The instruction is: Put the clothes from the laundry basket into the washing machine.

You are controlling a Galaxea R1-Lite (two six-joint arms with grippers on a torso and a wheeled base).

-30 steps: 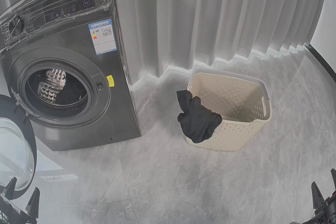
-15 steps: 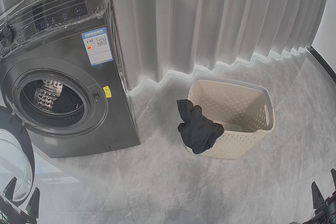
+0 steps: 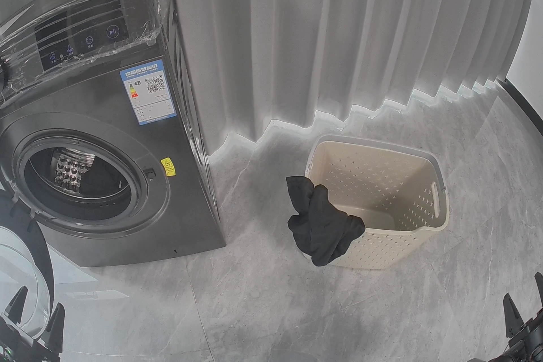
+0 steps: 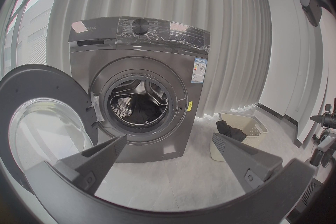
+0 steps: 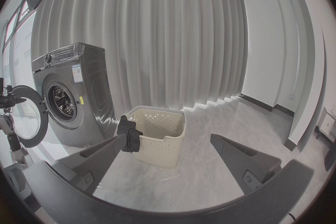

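A cream laundry basket (image 3: 416, 236) (image 4: 253, 126) (image 5: 168, 151) stands on the grey floor, with a black garment (image 3: 319, 222) (image 4: 231, 132) (image 5: 129, 133) draped over its left rim. To its left is the grey washing machine (image 3: 107, 97) (image 4: 140, 56) (image 5: 91, 95), its round door (image 3: 22, 267) (image 4: 42, 119) (image 5: 28, 119) swung open; dark cloth lies in the drum (image 4: 140, 109). My left gripper (image 3: 35, 315) (image 4: 168, 146) is open low at the left, empty. My right gripper (image 3: 526, 301) (image 5: 168, 146) is open low at the right, empty.
White pleated curtains (image 3: 350, 12) hang behind the machine and basket. A wall with a dark skirting (image 3: 523, 91) runs at the far right. Bare grey floor (image 3: 283, 312) lies between me and the basket.
The whole head view has shifted: machine and basket sit lower and the machine further left in the picture. Both grippers keep their places in the frame, still open.
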